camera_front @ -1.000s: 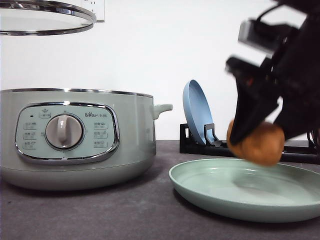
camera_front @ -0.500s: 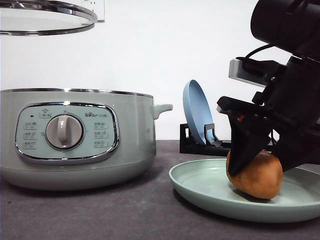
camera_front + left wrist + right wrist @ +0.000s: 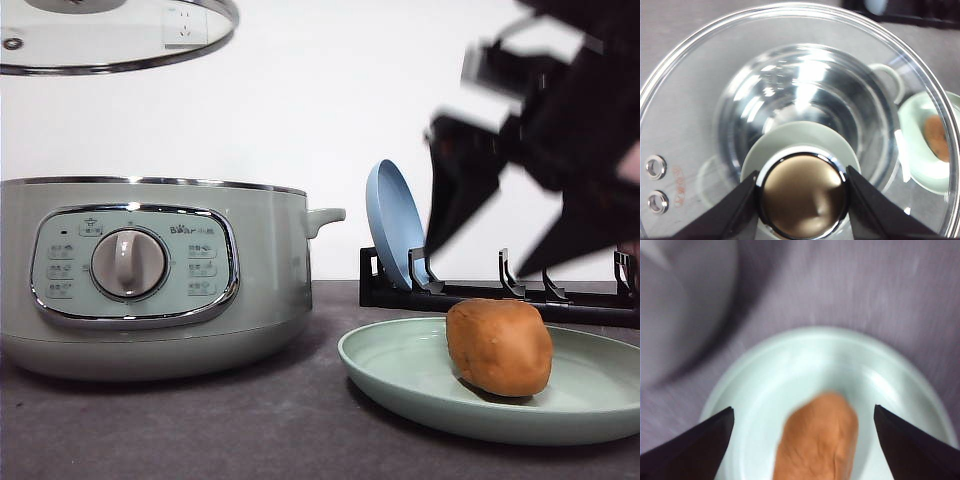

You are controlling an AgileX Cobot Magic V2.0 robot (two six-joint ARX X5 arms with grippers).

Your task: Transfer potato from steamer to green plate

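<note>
At far left we see the glass lid (image 3: 110, 40) held high above the steamer (image 3: 150, 275), which sits open on the dark table (image 3: 250, 430). In the left wrist view, the left gripper (image 3: 802, 192) is clamped on the lid's chrome knob (image 3: 802, 192), a finger pressed to each side. Right of the steamer, a blue plate (image 3: 393, 222) stands upright in a black rack (image 3: 500, 290). In front of the rack lies the green plate (image 3: 400, 365), and the potato (image 3: 499, 346) rests on it, touching nothing else. Above it hangs the blurred right gripper (image 3: 505, 225), fingers spread wide apart and holding nothing.
</note>
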